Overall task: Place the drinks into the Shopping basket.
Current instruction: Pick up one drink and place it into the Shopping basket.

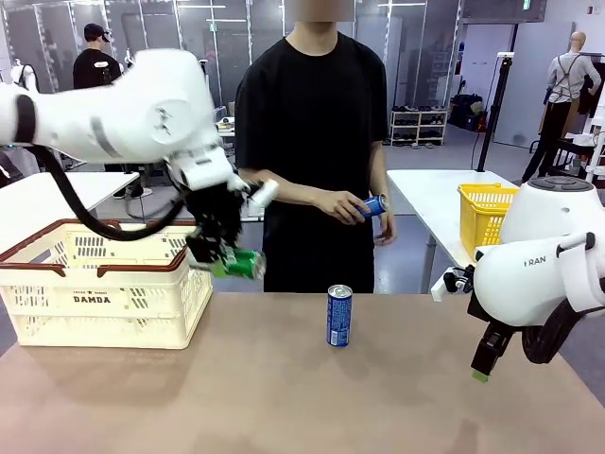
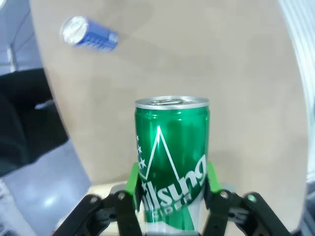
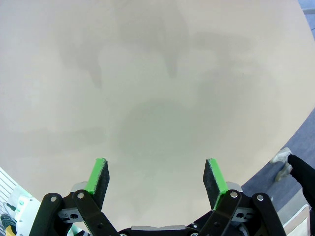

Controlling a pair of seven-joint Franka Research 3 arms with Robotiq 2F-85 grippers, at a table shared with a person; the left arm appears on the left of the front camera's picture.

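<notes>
While left end effector point(image 2: 172, 180) on green can point(image 2: 171, 147), right end effector point(image 3: 156, 176) agape.

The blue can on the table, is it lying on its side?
No, the blue can stands upright on the table, silver top up.

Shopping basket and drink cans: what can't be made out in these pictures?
Shopping basket inside: front view, its slotted near wall hides whether any cans lie in it.
Blue can in the person's hand: front view, the hand covers part of it.
Green can base: left wrist view, cut off by the bottom edge, behind the left claw.
</notes>
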